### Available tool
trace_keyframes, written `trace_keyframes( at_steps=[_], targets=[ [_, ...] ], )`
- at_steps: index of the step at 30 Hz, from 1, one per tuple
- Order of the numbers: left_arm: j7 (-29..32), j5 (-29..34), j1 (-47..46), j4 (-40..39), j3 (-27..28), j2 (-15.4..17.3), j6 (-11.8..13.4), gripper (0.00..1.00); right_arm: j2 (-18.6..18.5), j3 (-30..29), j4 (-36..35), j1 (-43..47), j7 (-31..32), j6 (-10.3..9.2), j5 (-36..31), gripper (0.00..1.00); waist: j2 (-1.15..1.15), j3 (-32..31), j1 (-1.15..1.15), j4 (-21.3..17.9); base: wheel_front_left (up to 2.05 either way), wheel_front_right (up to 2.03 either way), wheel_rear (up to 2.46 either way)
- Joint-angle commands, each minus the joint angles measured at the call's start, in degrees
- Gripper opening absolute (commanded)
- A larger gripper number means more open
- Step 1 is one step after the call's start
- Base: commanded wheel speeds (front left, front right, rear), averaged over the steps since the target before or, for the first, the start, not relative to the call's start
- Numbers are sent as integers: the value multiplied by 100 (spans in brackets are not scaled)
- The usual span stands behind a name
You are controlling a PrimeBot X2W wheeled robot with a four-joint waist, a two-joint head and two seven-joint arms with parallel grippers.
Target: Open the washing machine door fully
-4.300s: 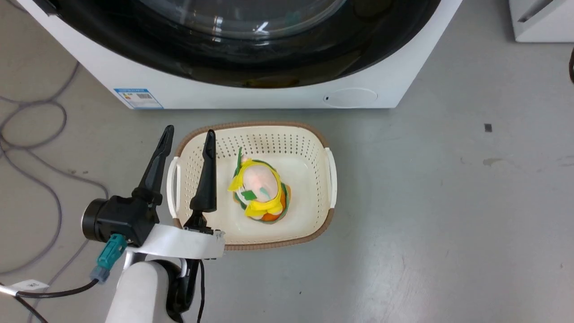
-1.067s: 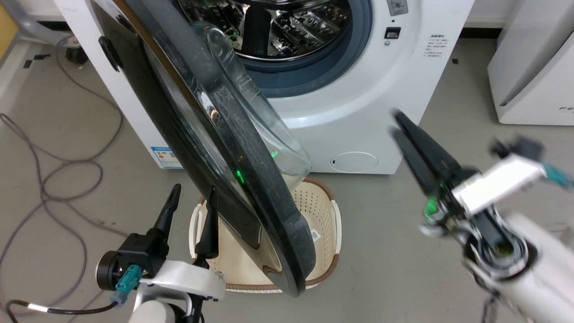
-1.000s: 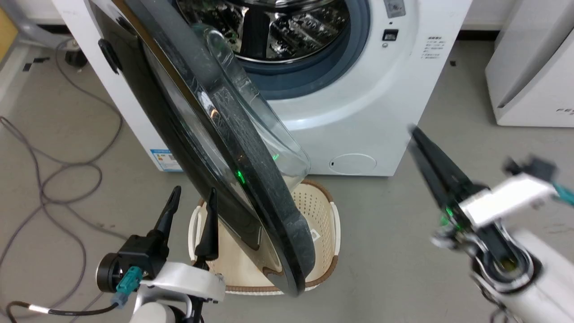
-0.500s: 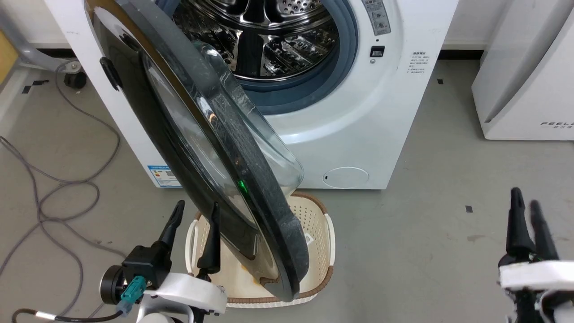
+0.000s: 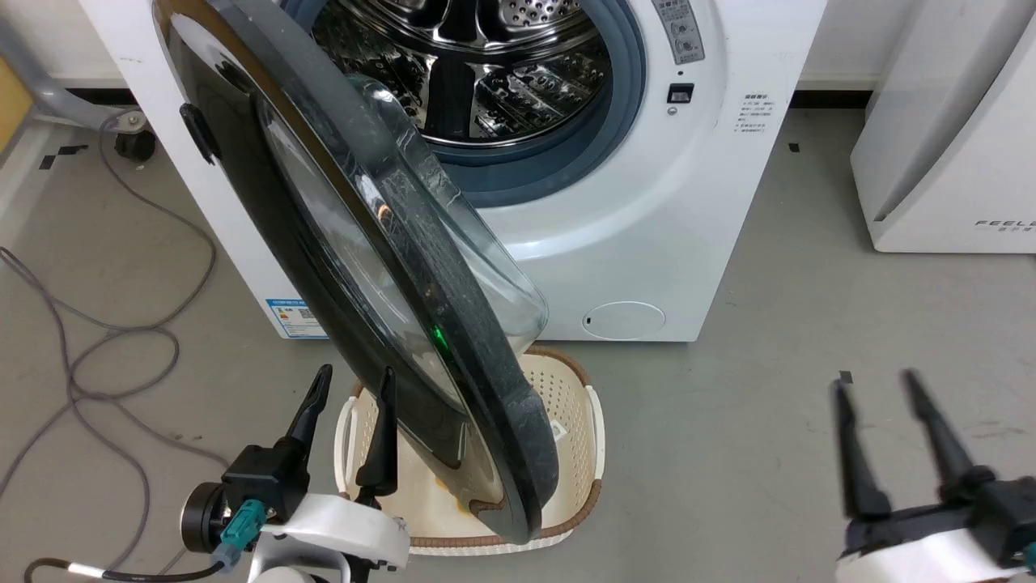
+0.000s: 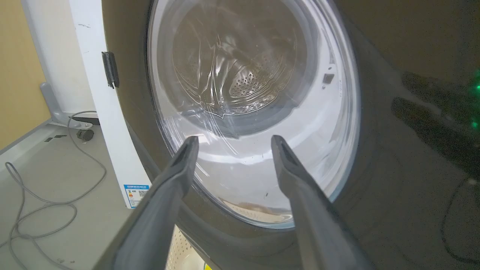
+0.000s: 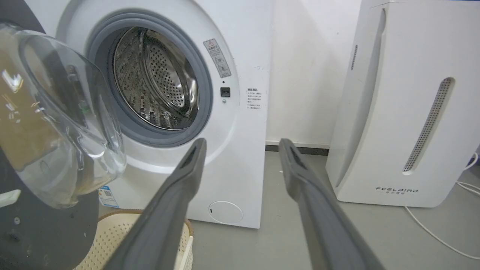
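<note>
The washing machine (image 5: 647,235) stands with its steel drum (image 5: 486,73) exposed. The washing machine door (image 5: 477,364), a black disc with a clear glass bowl (image 5: 486,259), hangs swung out partway and hinged on the left, over the basket. My left gripper (image 5: 356,372) is open at the lower left, just in front of the door's black outer face. In the left wrist view the left gripper (image 6: 234,138) points at the door's round window (image 6: 243,82). My right gripper (image 5: 874,382) is open and empty at the lower right. In the right wrist view the right gripper (image 7: 243,140) faces the washing machine (image 7: 243,56) from a distance.
A cream perforated basket (image 5: 587,421) sits on the floor under the door's lower edge. A white FEELBIRD appliance (image 5: 947,146) stands to the right of the machine. Grey cables (image 5: 105,356) loop across the floor at the left. Bare grey floor lies between the machine and my right gripper.
The head camera tilted up a little. My right gripper dropped from beside the machine's front to the lower right, away from it. The door swung open and my left gripper moved a little.
</note>
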Motion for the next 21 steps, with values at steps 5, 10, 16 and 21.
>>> trace_keyframes(
  at_steps=[5, 10, 16, 21],
  targets=[
    [-30, 66, 68, 45, 12, 7, 9, 100, 26, 52, -46, 231, 176, 5, -331, 100, 0, -4, 0, 13, 0, 0, 0],
    [-30, 89, 78, 90, 22, 7, 14, 0, 26, 63, -12, 285, 198, 5, -312, 100, 0, -11, 0, 11, 0, 0, 0],
    [-30, 89, 73, 108, 30, 7, -5, 0, 26, 86, 17, 258, 192, 5, -268, 100, 0, -9, 0, 5, 0, 0, 0],
    [-30, 79, 41, -27, 88, 7, 27, 0, 27, 111, 42, 248, 188, 5, -235, 100, 0, -32, 0, -7, 0, 0, 0]
  ],
)
